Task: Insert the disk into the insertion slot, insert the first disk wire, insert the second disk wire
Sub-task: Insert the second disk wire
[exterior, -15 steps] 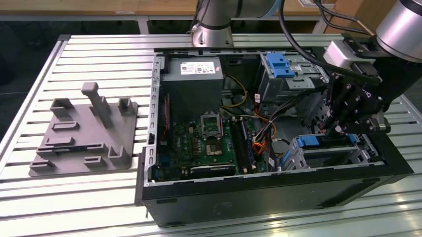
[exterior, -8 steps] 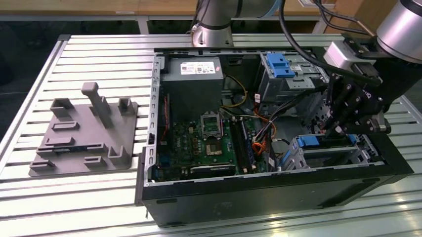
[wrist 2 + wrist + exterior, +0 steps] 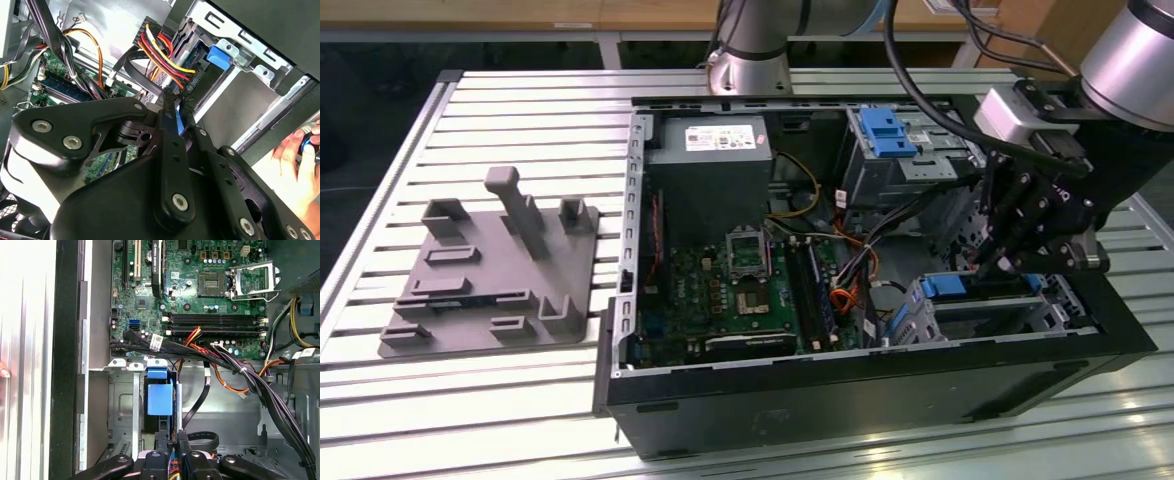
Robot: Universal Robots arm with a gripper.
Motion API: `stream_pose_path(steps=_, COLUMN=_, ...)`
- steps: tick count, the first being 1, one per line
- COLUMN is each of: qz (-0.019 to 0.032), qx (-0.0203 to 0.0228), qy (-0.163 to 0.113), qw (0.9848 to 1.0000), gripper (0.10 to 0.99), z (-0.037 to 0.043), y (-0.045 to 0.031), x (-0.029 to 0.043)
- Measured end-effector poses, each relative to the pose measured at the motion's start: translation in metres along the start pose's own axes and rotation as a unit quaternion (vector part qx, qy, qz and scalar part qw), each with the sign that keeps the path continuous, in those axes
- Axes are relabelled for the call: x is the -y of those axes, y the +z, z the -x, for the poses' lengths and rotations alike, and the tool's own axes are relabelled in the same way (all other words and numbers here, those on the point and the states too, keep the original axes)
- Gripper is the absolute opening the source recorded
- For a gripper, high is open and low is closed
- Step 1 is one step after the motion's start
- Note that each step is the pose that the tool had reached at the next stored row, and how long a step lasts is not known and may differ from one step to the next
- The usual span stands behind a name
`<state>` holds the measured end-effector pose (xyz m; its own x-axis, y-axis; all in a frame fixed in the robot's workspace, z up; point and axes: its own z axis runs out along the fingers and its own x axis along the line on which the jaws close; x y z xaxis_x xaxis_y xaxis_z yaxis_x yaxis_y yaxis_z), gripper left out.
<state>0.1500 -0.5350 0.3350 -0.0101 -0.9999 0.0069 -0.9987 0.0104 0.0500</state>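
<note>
Exterior view: the disk [image 3: 970, 290] sits in the insertion slot [image 3: 994, 318], the low silver cage in the computer case's [image 3: 854, 395] corner at the exterior view's right; its blue handle end [image 3: 942, 287] faces the motherboard [image 3: 720, 295]. In the first wrist view the blue handle end [image 3: 159, 396] stands between the cage's metal rails [image 3: 136, 405], with a smaller blue tab [image 3: 157, 373] at the cage's edge.

The gripper [image 3: 1001, 262] hangs directly over the disk's connector end, fingers pointing down into the case. In the first wrist view the two fingertips [image 3: 161, 440] stand close together with only a narrow gap, and a bundle of coloured wires [image 3: 172, 471] shows between them lower down. In the second wrist view the fingers [image 3: 170, 117] converge on a black flat cable beside red, yellow and orange wires [image 3: 167, 57]; the jaws appear clamped on this cable, near the drive cage's opening.

A black flat cable [image 3: 200, 405] loops across the case floor beside the slot. A taller grey cage with a blue latch [image 3: 886, 133] stands further back, and the power supply [image 3: 710, 145] sits beside it. Outside the case, on the slatted table [image 3: 494, 130], rests a grey fixture plate [image 3: 487, 270]. A person's hand [image 3: 295, 165] is at the case's outer edge in the second wrist view.
</note>
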Motion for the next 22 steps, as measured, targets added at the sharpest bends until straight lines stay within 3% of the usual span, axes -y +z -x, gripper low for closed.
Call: stream_pose_path(steps=22, qz=0.0000, qx=-0.0001, qy=0.000, qw=1.0000, gripper=0.200, z=-0.0001, y=0.0037, x=0.0011)
